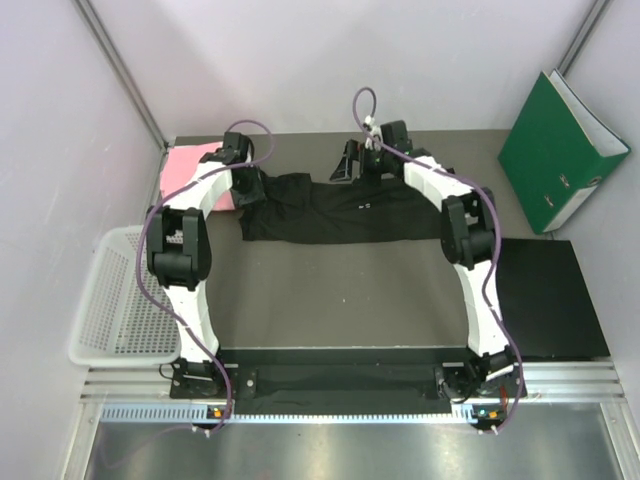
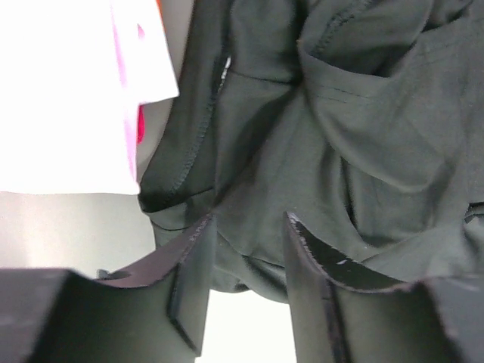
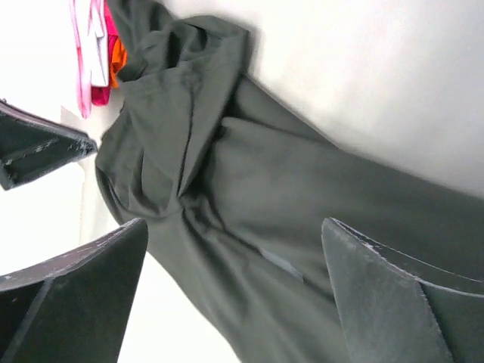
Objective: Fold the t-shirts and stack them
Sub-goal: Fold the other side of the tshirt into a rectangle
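Black t-shirt [image 1: 340, 212] laid as a long crumpled band across the far part of the table [image 1: 330, 290], light pink t-shirt [image 1: 190, 165] just beside its left end; left gripper [image 2: 249, 219] half-spread astride a bunched fold there, grip not determinable; right gripper [image 3: 233, 227] spread wide, holding nothing, over the band's far edge.

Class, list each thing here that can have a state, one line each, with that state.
Black t-shirt: folded into a long strip, left end bunched.
Pink t-shirt: folded flat, far left corner.
Green binder: shut, standing tilted.
White basket: upright, open side up.
Left fingers: apart at the bunched end.
Right fingers: wide apart above the strip.
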### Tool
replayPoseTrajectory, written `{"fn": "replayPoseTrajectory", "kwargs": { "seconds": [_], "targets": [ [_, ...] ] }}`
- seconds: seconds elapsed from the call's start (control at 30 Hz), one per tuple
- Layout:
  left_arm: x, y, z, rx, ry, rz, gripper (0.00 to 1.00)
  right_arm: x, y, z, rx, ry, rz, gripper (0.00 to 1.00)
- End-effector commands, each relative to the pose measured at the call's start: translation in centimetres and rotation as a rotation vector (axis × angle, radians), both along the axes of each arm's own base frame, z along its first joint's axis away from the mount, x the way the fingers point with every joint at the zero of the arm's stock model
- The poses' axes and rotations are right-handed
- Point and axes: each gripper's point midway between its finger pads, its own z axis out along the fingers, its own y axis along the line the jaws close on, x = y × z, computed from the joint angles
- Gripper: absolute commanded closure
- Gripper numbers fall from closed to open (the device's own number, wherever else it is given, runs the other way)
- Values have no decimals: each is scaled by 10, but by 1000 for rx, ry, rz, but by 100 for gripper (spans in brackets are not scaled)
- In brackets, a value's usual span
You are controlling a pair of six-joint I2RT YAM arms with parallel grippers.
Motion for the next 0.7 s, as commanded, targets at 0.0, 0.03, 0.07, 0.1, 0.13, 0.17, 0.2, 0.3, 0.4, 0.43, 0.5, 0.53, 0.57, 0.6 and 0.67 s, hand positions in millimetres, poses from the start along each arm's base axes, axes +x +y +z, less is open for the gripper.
{"fn": "replayPoseTrajectory", "kwargs": {
  "seconds": [0.0,0.03,0.07,0.1,0.13,0.17,0.2,0.3,0.4,0.43,0.5,0.53,0.57,0.6,0.67],
  "targets": [
    [5,-1,-1,-28,-14,15,59,1,57,26,255,38,81,9],
    [6,0,-1,-24,-16,17,60,4,65,24,279,43,88,11],
    [7,0,-3,-21,-16,17,61,2,72,27,314,74,92,12],
    [6,1,-4,-18,-12,18,63,-2,82,29,332,83,106,17],
    [6,2,-6,-12,-10,19,66,1,91,35,363,56,122,20],
    [6,3,-10,-10,-4,18,67,-1,98,39,388,76,127,21],
    [5,3,-11,-10,4,20,68,-5,106,42,403,74,141,23],
    [1,3,-21,-8,25,18,69,-9,122,47,433,81,157,23],
    [-1,3,-26,-12,30,17,70,-14,128,39,433,112,158,27],
    [-1,3,-28,-11,33,19,70,-15,128,36,430,122,157,28],
    [-1,5,-30,-3,35,23,71,-15,128,33,424,129,149,28],
    [-2,7,-31,-2,37,25,71,-14,127,31,419,130,141,28],
    [-1,9,-32,-1,37,30,71,-14,128,30,415,131,135,28],
    [-1,10,-33,-1,38,29,71,-14,128,29,413,132,135,28],
    [0,15,-34,1,44,36,71,-10,126,27,400,122,119,28]
  ]
}}
